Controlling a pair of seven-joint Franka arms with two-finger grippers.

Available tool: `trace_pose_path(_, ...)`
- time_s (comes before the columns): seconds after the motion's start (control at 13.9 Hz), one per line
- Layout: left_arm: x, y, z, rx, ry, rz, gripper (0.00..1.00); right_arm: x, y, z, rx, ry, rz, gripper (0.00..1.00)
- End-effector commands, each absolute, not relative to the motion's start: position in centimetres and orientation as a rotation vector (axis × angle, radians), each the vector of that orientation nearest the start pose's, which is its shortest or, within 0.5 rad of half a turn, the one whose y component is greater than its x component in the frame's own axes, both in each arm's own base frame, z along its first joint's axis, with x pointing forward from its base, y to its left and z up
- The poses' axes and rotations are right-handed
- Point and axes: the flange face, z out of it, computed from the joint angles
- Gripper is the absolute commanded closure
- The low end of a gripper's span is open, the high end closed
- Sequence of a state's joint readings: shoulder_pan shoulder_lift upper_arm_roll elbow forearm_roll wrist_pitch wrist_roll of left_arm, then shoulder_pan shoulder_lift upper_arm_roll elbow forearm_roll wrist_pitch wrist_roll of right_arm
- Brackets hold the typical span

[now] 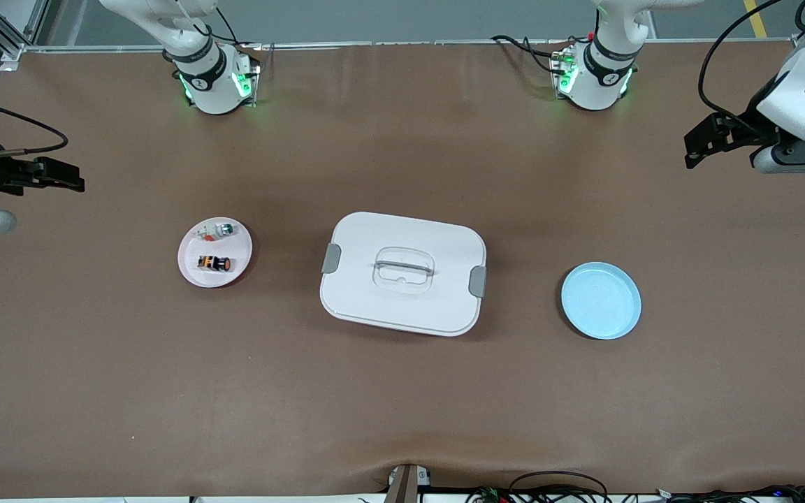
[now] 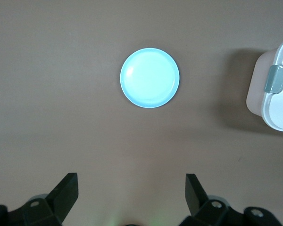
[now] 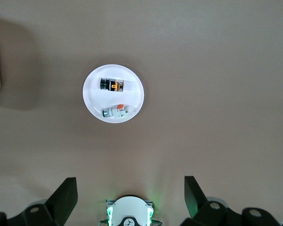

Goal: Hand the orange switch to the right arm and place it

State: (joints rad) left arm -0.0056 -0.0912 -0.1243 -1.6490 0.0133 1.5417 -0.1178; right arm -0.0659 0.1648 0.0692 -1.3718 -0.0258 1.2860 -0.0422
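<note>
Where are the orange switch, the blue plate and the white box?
orange switch (image 1: 213, 263), front view, on its black body.
blue plate (image 1: 601, 301), front view, on its bare middle.
white box (image 1: 430, 304), front view, on its lid.

switch (image 1: 213, 263) on plate (image 1: 193, 274) toward right arm's end, lidded box (image 1: 403, 273) beside it

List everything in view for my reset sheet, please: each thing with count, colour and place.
orange switch: one, black with orange, on the white plate.
green-tipped part: one, white, same plate, farther from the front camera than the switch.
white plate: one, toward the right arm's end.
lidded box: one, white with grey clips, mid-table.
blue plate: one, light blue, toward the left arm's end.
left pincer: open, raised above the table near the blue plate.
right pincer: open, raised above the table near the white plate.
</note>
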Motion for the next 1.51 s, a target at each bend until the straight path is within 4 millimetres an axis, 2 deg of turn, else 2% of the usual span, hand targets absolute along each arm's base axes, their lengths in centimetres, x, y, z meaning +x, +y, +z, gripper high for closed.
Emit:
trace_pose_path(0.0,51.7,-6.9,63.4,-3.115,0.042,0.006,0.0,57.1,-0.2,61.1,-3.088,0.08,0.377,0.0)
trace_pose_path(0.22,51.6,-6.9,63.5,-3.114,0.044,0.013,0.0,57.3,-0.4,61.2,-3.089,0.106,0.356,0.0)
trace_pose_path(0.29,51.5,-6.9,63.5,-3.114,0.042,0.013,0.0,57.4,-1.2,61.5,-3.089,0.126,0.327,0.0)
trace_pose_path(0.43,51.5,-6.9,63.5,-3.114,0.042,0.015,0.0,57.1,-1.2,63.1,-3.102,0.13,0.23,0.0)
trace_pose_path(0.72,51.5,-6.9,63.5,-3.114,0.044,0.015,0.0,56.6,-2.0,62.6,-3.098,0.161,0.229,0.0)
trace_pose_path(1.01,51.5,-7.0,63.6,-3.114,0.046,0.011,0.0,55.3,-1.0,62.2,-3.105,0.141,0.204,0.0)
trace_pose_path(1.44,51.8,-6.9,63.8,-3.128,0.042,0.006,0.0,53.8,-1.9,61.6,-3.106,0.174,0.18,0.0)
